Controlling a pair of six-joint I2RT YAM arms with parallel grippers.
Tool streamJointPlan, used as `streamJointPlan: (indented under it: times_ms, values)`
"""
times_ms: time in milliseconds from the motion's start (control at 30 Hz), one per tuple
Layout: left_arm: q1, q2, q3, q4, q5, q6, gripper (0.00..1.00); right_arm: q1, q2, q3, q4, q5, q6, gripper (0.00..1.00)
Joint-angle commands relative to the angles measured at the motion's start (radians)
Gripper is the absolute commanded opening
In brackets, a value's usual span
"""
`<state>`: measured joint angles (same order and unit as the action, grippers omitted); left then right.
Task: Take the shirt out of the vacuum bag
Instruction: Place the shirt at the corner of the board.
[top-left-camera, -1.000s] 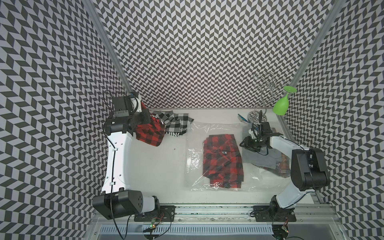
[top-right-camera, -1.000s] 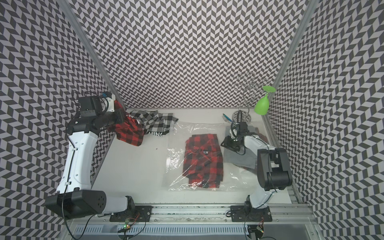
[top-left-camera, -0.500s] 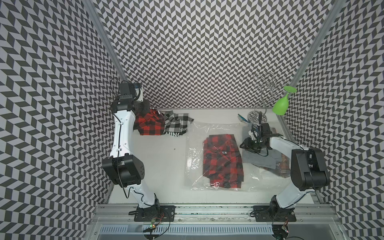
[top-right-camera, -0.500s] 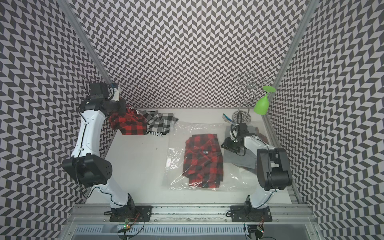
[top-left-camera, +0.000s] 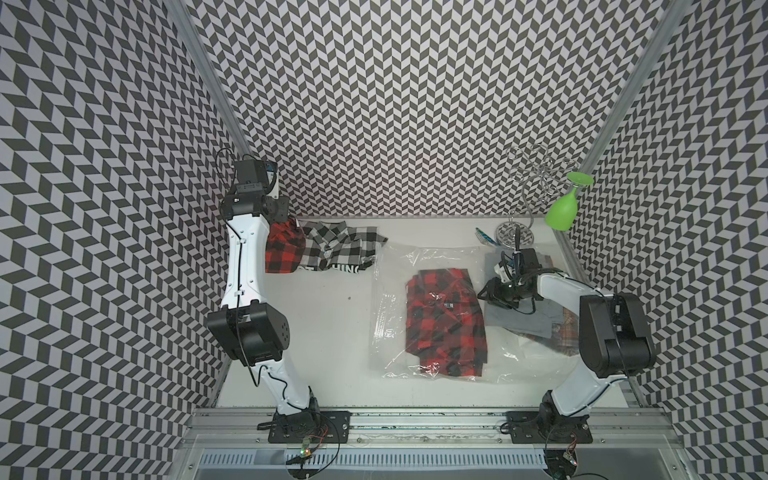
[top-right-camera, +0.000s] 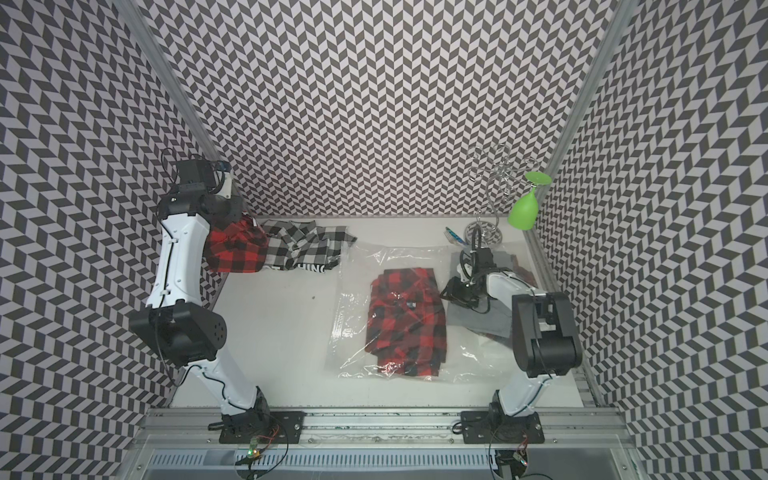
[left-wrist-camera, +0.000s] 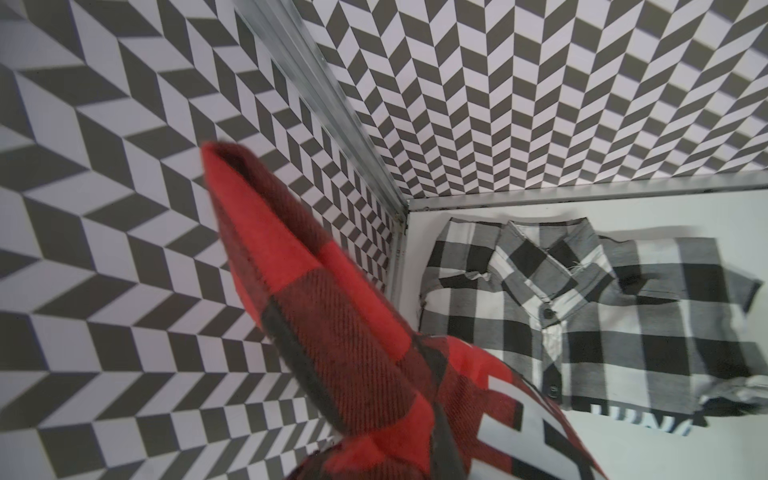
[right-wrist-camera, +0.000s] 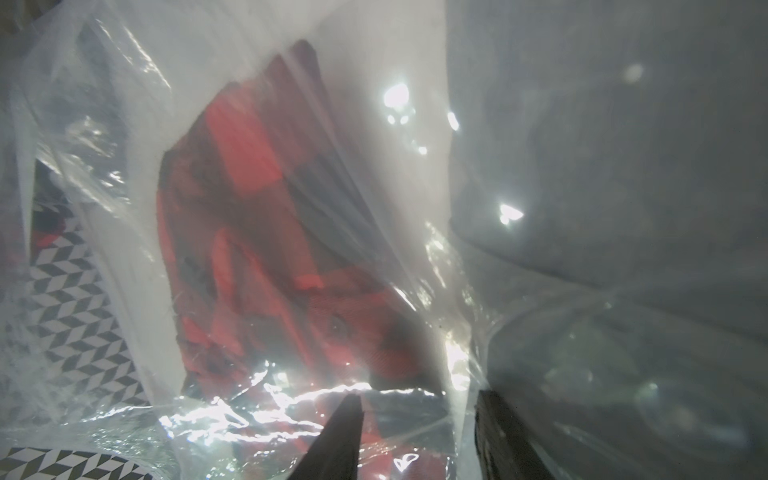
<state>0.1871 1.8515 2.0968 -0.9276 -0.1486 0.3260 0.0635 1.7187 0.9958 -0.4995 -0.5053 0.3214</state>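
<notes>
In both top views the left gripper (top-left-camera: 284, 210) hangs high in the far left corner. Its jaws are clamped on the carried shirt (top-left-camera: 282, 251), a red-and-black check that dangles just beside the grey check shirt (top-left-camera: 336, 245) and overlaps its edge. The vacuum bag (top-left-camera: 388, 291) lies flat mid-bench (top-left-camera: 328, 332). A second red check, the bagged shirt (top-left-camera: 446, 320), is inside it, so the task looks only partly done. The right gripper (top-left-camera: 490, 289) sits low at the bag's right edge.

The step in hand appears to be setting down the carried shirt. It would go best if the arm lowered until the cloth takes its own weight on the bench, clear of the wall, and only then let go. A drop from this height would likely bunch it.

In the left wrist view the carried shirt (left-wrist-camera: 332, 316) fills the foreground. A large white letter on it is probably an "H". White letters along the grey check shirt's (left-wrist-camera: 582, 316) hem are cut off. From above they read roughly "HING".

In the right wrist view the dark fingers (right-wrist-camera: 340, 436) stand apart with crinkled film draped around them. The bagged shirt (right-wrist-camera: 257, 208) glows red through the plastic. Whether the jaws are inside the mouth or only pressing on the film is unclear. No brand is readable on the bag.
</notes>
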Motion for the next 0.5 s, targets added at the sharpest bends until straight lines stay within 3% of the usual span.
streamJointPlan:
  times_ms: [0,167,300,467]
  values:
    - [-0.034,0.055,0.033,0.133,-0.024,0.155,0.00,0.007,0.022,-0.006,-0.025,-0.004,-0.008,0.47]
    - [-0.117,0.226,0.092,0.155,0.063,0.216,0.00,0.010,0.021,-0.013,-0.029,-0.008,-0.007,0.46]
    - [-0.240,0.315,0.098,0.175,0.074,0.285,0.00,0.010,0.016,-0.016,-0.033,-0.007,-0.008,0.46]
    - [-0.296,0.377,0.103,0.196,0.063,0.304,0.00,0.010,0.013,-0.024,-0.026,-0.013,-0.006,0.46]
